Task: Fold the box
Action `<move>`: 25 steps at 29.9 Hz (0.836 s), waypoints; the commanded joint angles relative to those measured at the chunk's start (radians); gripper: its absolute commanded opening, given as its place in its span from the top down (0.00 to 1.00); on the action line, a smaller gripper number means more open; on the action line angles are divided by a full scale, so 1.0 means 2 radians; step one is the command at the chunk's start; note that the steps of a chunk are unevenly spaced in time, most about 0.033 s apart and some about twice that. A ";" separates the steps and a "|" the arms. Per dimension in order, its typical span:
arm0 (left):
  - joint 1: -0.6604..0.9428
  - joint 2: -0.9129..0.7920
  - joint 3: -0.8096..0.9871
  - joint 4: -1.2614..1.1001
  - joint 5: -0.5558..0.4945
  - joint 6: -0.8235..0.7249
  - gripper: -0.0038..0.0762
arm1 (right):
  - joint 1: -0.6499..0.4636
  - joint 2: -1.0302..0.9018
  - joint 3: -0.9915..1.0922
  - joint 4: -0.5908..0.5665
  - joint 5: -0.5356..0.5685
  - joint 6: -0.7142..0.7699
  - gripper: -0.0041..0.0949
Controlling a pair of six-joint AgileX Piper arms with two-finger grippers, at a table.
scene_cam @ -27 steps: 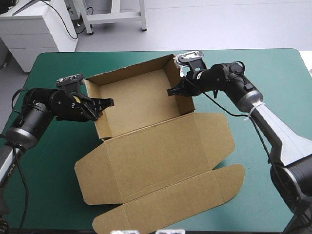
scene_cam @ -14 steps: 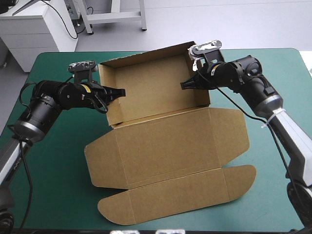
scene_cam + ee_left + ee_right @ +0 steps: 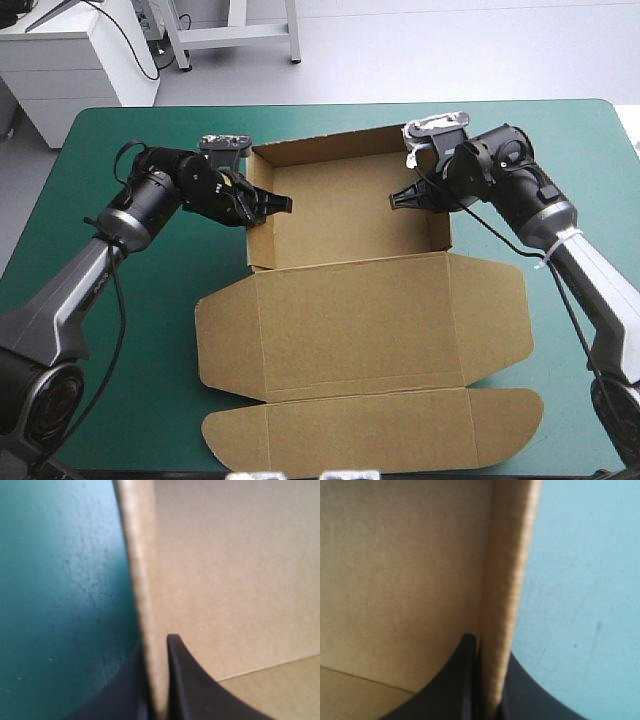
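The brown box (image 3: 350,200) is held as an open tray over the middle of the table, its back tilted up, its walls raised and its lid (image 3: 360,320) lying flat toward the near edge with a long rounded flap (image 3: 370,435). My left gripper (image 3: 268,206) is shut on the box's left wall (image 3: 142,580), which runs up between its fingers (image 3: 182,680). My right gripper (image 3: 410,197) is shut on the box's right wall (image 3: 507,580), one finger (image 3: 465,675) inside the tray and one outside.
The teal-green cover (image 3: 120,340) lies bare to the left and right of the box. The lid's flap reaches close to the table's near edge. The tray's back wall (image 3: 330,145) is held a short way from the far edge.
Both grippers, holding the side walls, have carried the box to the right and turned it squarer to the table's edges. The lid and flap slid along with it.
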 commanded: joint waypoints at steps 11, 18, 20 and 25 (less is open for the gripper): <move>-0.018 0.059 -0.022 -0.008 -0.013 0.019 0.96 | 0.005 0.009 0.133 0.066 -0.072 -0.018 0.98; -0.018 0.069 -0.022 -0.001 0.002 0.019 0.96 | 0.005 0.036 0.131 0.069 -0.072 -0.018 0.98; -0.018 0.069 -0.023 -0.001 0.002 0.021 0.95 | 0.005 0.036 0.130 0.066 -0.072 -0.020 0.97; -0.018 0.069 -0.024 -0.004 0.005 0.021 0.80 | 0.005 0.036 0.116 0.061 -0.058 -0.012 0.82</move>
